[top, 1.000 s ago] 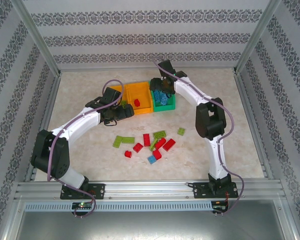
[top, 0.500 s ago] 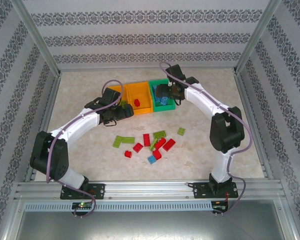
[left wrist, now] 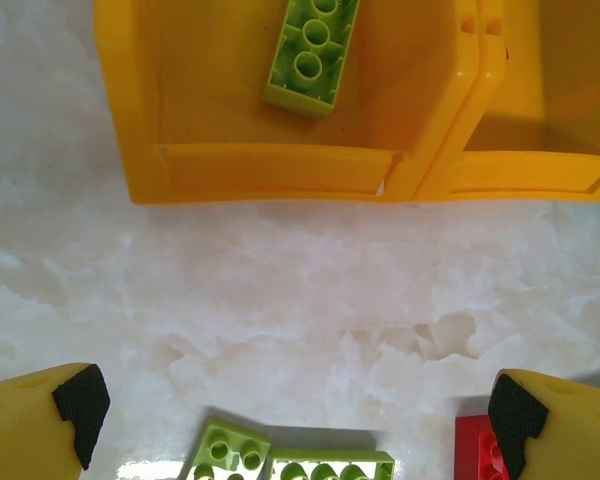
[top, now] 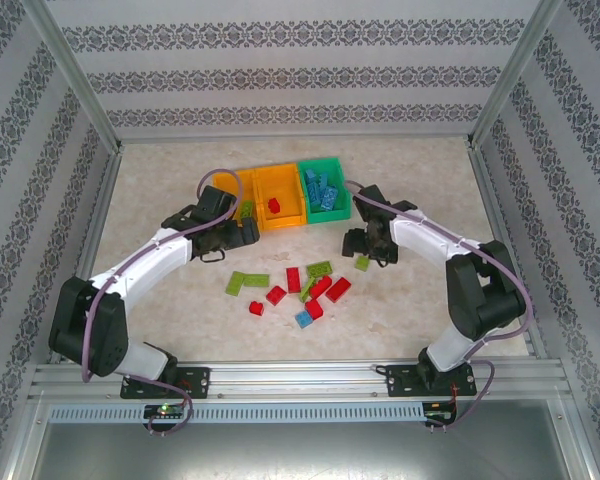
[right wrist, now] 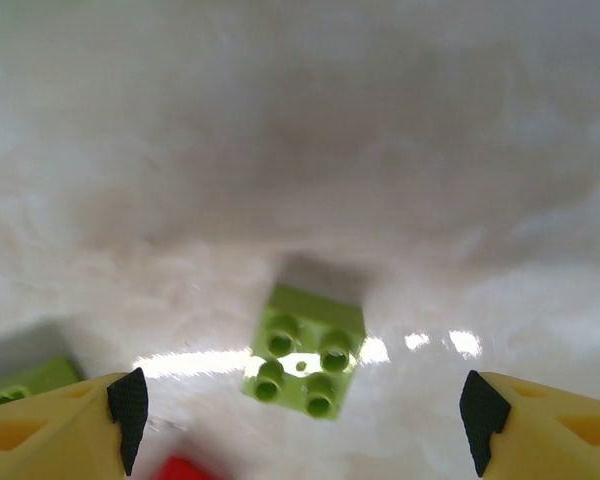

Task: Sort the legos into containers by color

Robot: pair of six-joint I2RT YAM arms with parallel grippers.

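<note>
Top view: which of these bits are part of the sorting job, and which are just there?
Part of the job:
- loose legos on the table
- joined bins
- blue legos in the green bin
- left end effector and right end effector, both open

Just there:
- patterned walls
- metal frame

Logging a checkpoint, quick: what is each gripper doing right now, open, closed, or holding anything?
Left gripper: open, holding nothing.
Right gripper: open, holding nothing, with a lime green brick on the table below it.
</note>
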